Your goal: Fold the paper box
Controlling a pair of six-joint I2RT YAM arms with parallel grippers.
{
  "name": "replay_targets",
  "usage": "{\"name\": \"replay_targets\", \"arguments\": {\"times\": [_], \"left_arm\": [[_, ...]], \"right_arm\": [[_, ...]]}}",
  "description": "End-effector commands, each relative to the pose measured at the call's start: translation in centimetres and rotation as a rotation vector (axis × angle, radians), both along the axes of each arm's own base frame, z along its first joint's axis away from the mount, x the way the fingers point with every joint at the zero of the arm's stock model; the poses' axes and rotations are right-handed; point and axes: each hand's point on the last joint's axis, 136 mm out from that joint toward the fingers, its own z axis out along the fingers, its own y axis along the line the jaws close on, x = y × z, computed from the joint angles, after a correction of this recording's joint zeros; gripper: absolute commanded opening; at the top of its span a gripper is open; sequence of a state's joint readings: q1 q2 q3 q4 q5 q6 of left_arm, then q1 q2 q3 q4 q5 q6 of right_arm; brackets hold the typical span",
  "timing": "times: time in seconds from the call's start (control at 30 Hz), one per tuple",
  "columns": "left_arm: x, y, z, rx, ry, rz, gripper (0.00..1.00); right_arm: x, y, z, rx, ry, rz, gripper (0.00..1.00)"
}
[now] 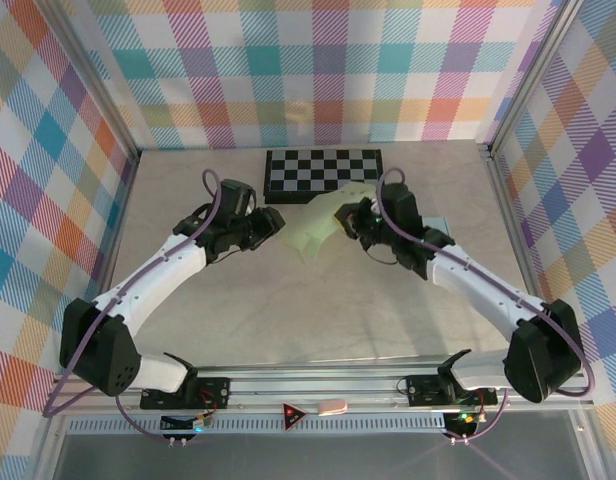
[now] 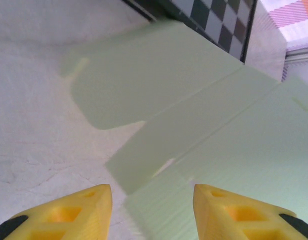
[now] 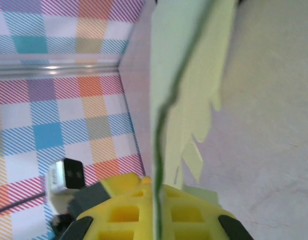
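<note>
Right fingers (image 3: 129, 212) pinch the paper box (image 3: 166, 75) edge-on in the wrist view; left fingers (image 2: 74, 210) spread, apparently above it.

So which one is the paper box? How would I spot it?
Start at the black-and-white checkerboard at the far edge of the table. Just in front, between the left gripper and right gripper, is the paper box: a pale green unfolded sheet with flaps. It alone is pale green, pinched by the right gripper.

No legible txt, labels or nos. anywhere.
</note>
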State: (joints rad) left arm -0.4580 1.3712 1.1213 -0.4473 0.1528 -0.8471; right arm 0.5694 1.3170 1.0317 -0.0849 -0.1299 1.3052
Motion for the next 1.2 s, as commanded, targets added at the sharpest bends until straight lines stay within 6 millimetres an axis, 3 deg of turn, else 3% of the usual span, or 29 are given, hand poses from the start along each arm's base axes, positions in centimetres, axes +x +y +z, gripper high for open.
{"name": "replay_targets", "arguments": {"times": [0.0, 0.07, 0.23, 0.5, 0.6, 0.7, 0.87, 0.97, 1.17], "left_arm": [[-0.4, 2.9, -0.4, 0.083, 0.018, 0.054, 0.46], [-0.1, 3.8, 0.5, 0.074, -0.005, 0.078, 0.46], [0.3, 4.8, 1.8, 0.057, -0.021, 0.085, 0.46], [-0.6, 4.0, 1.7, -0.002, 0.021, 0.057, 0.44], [-1.5, 4.2, 1.5, 0.001, 0.042, 0.052, 0.44], [-2.1, 4.0, 1.4, -0.009, 0.056, 0.034, 0.44], [-2.7, 2.6, 1.4, -0.048, 0.055, -0.053, 0.44], [-3.1, 1.1, 1.3, -0.093, 0.054, -0.137, 0.45], [-4.1, 0.3, -4.0, -0.166, 0.175, -0.118, 0.43]], "right_arm": [[-1.0, -3.2, 2.1, -0.126, 0.061, -0.089, 0.00], [-2.0, -4.6, 3.5, -0.175, 0.136, -0.134, 0.00], [-5.5, -7.9, 5.1, -0.322, 0.342, -0.253, 0.00], [-8.5, -7.9, 5.7, -0.405, 0.721, -0.420, 0.00], [-6.9, -6.2, 4.7, -0.421, 0.788, -0.437, 0.00], [-3.7, -3.7, 3.0, -0.374, 0.796, -0.448, 0.00], [0.9, -1.0, -1.8, -0.366, 0.864, -0.439, 0.00], [2.6, 0.1, -4.3, -0.337, 0.886, -0.418, 0.00], [4.2, 0.4, -5.3, -0.232, 0.869, -0.440, 0.00]]}}
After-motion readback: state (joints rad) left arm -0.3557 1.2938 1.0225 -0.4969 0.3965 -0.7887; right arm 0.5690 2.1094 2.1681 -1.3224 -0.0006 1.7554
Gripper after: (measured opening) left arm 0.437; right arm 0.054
